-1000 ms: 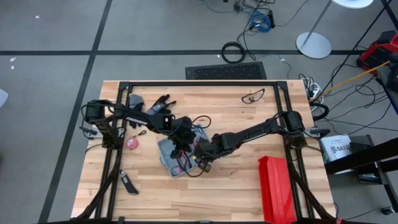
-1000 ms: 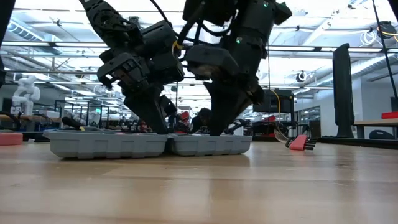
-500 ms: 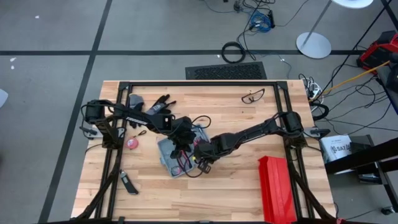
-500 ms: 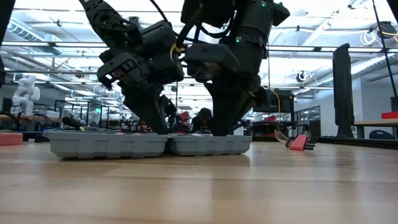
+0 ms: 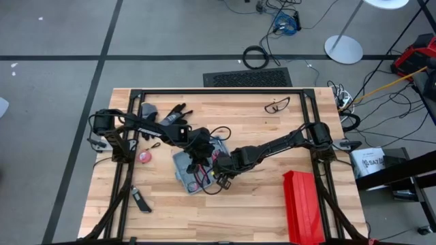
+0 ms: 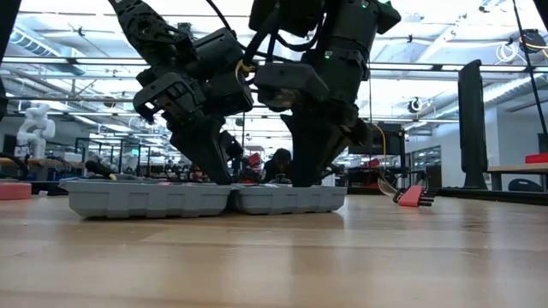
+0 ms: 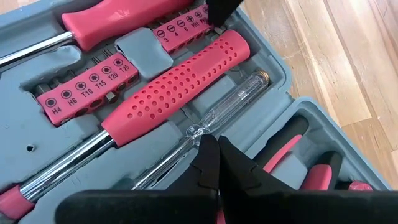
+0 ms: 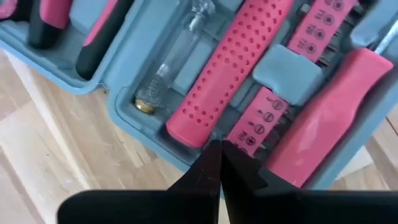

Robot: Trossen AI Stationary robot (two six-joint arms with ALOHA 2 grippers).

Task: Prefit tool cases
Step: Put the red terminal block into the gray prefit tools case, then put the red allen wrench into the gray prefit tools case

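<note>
The tool case (image 5: 193, 167) lies open on the table (image 5: 259, 211). Both the left gripper (image 7: 214, 163) and the right gripper (image 8: 219, 163) are closed tight, holding nothing, pointing into the case.

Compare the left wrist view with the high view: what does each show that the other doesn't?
Only the left wrist view: labelled pink bit strips and a clear tester screwdriver seated in the tool case.
Only the high view: the long red box, a round pink item and safety glasses lying apart on the table.
Both: the open case with the shut left tool over it.
</note>
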